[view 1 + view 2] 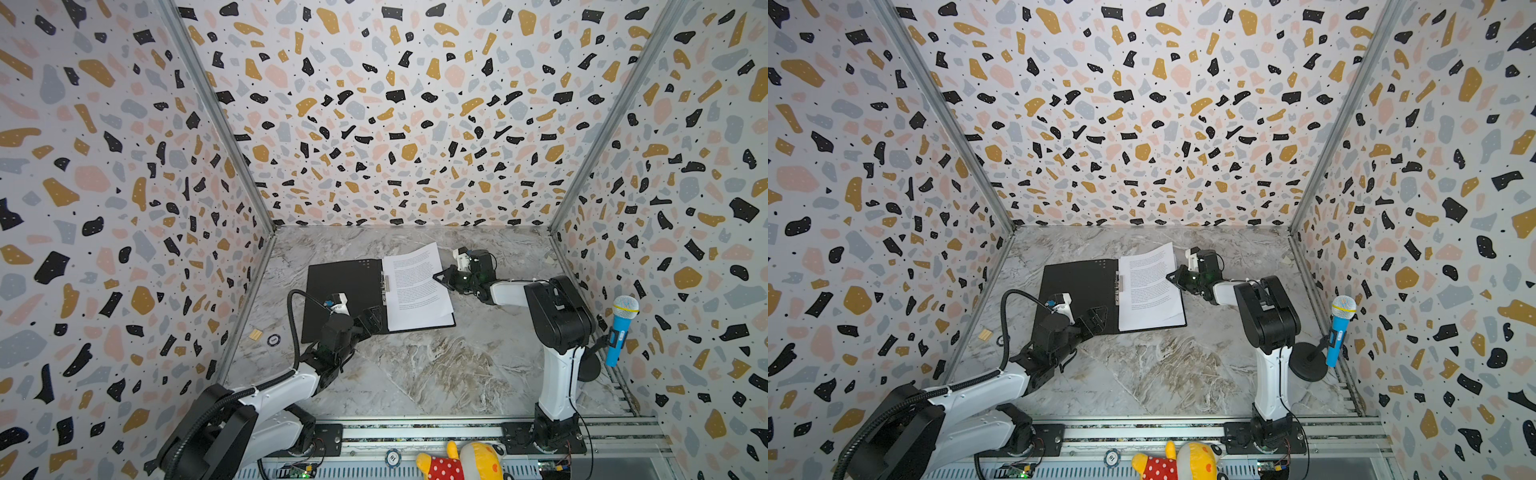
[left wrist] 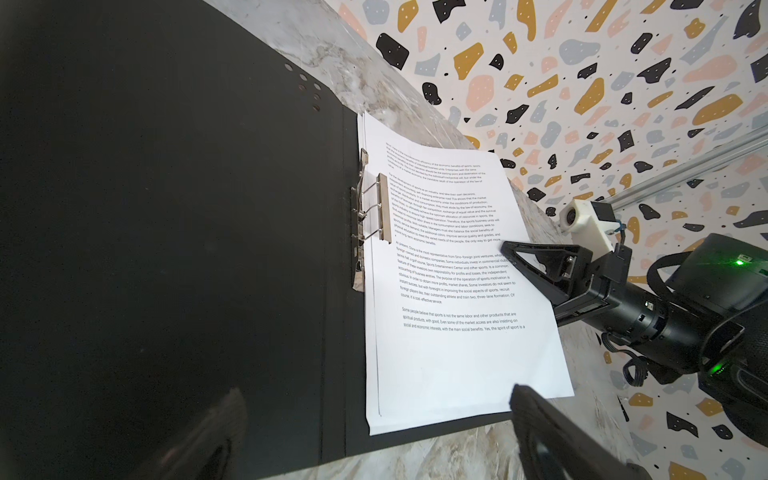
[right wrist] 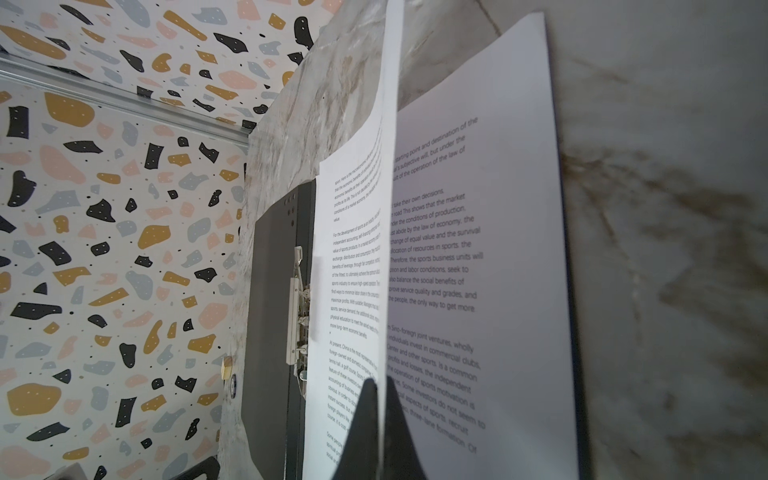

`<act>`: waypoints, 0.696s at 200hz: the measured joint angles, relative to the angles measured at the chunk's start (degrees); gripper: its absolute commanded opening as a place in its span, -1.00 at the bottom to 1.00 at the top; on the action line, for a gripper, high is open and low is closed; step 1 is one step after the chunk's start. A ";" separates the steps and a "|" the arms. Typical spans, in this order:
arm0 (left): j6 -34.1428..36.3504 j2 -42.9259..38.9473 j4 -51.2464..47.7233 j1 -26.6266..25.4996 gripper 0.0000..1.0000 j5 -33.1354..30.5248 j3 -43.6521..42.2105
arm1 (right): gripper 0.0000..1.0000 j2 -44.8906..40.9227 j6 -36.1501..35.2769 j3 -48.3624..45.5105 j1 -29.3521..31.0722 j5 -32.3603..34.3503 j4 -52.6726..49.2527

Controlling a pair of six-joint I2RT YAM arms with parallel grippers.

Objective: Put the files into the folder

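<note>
While reaching leftward, right claw (image 1: 437, 276) pinches files (image 1: 415, 293)

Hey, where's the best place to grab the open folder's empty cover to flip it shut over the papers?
Probably its free outer edge, the long side farthest from the spine clip. The folder lies flat and open on the table, so the left tool, open over the cover's near edge, would need to come in low from the left and slide underneath.

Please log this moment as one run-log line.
folder open | files on its right half | left gripper open over its left half | right gripper shut on top sheet
</note>
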 measured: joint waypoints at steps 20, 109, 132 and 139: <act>-0.15 0.00 0.00 0.04 0.99 0.00 -0.15 | -1.00 0.07 0.20 0.00 0.20 0.09 0.22; -0.59 0.00 0.02 0.31 0.99 0.13 -0.22 | -1.00 0.50 0.22 0.00 0.70 0.09 0.33; -0.59 0.00 0.02 0.31 0.99 0.15 -0.22 | -1.00 0.50 0.22 0.00 0.70 0.09 0.33; -0.59 0.00 0.02 0.31 0.99 0.13 -0.22 | -1.00 0.50 0.20 0.00 0.70 0.09 0.33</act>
